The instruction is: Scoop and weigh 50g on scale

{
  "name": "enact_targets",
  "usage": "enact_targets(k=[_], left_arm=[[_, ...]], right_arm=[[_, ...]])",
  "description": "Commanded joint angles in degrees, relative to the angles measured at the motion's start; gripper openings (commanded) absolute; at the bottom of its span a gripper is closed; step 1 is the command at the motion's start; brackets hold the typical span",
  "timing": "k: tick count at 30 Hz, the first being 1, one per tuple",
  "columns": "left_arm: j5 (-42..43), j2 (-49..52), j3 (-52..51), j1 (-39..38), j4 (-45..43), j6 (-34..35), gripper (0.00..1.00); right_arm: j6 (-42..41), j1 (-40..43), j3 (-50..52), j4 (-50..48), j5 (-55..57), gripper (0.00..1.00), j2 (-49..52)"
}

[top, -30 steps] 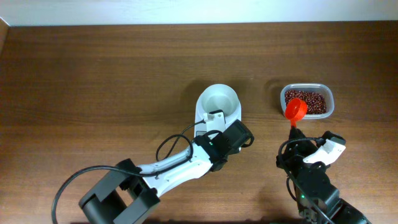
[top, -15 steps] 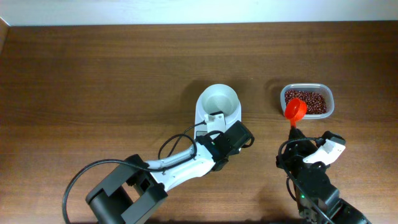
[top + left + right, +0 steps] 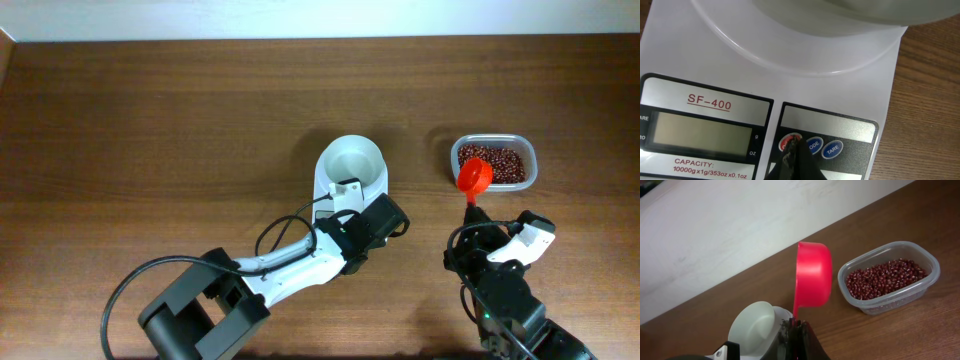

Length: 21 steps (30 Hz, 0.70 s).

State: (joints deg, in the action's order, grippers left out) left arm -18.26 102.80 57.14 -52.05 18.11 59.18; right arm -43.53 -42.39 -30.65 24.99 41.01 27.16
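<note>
Change: over the last second the left arm's elbow and cable loop have slid right along the lower edge of the overhead view; the left gripper [image 3: 791, 146] has barely shifted, and the right arm has not moved.
Left jaws: closed to a single point and holding nothing. The tip rests on the red button [image 3: 785, 142] at the bottom centre of the left wrist view.
Neighbouring buttons: two blue ones [image 3: 832, 149] sit just to the right (an easy slip).
Display [image 3: 702, 134]: lower left of that view, grey and blank, with no digits showing.
Scale [image 3: 850, 75]: white body at the centre of the overhead view, its near end hidden under the left wrist.
Bowl [image 3: 352, 162]: round, white and empty, on the scale's far end.
Right jaws: the right gripper [image 3: 795, 327] is clamped on the handle of the red scoop [image 3: 812, 275].
Scoop: held on edge with its cup up. It looks empty.
Tub of red beans [image 3: 887, 277]: right of centre in the right wrist view, just beyond the scoop and well apart from the scale.
Step in hand: most likely switching the scale on.
Doing it well: press straight down on the red button only, lift clear, and scoop only once the display reads zero with the bowl on.
</note>
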Motion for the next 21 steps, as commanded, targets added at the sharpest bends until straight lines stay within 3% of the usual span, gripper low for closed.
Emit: enact_targets(k=[1, 21], left_arm=[[-1.01, 1.6, 0.76, -0.04, -0.07, -0.92, 0.0], [-1.46, 2.62, 0.76, 1.01, -0.13, -0.46, 0.0]], right_arm=[[0.24, -0.24, -1.18, -0.07, -0.35, 0.04, -0.37], [0.24, -0.28, -1.18, 1.05, -1.64, 0.04, -0.37]])
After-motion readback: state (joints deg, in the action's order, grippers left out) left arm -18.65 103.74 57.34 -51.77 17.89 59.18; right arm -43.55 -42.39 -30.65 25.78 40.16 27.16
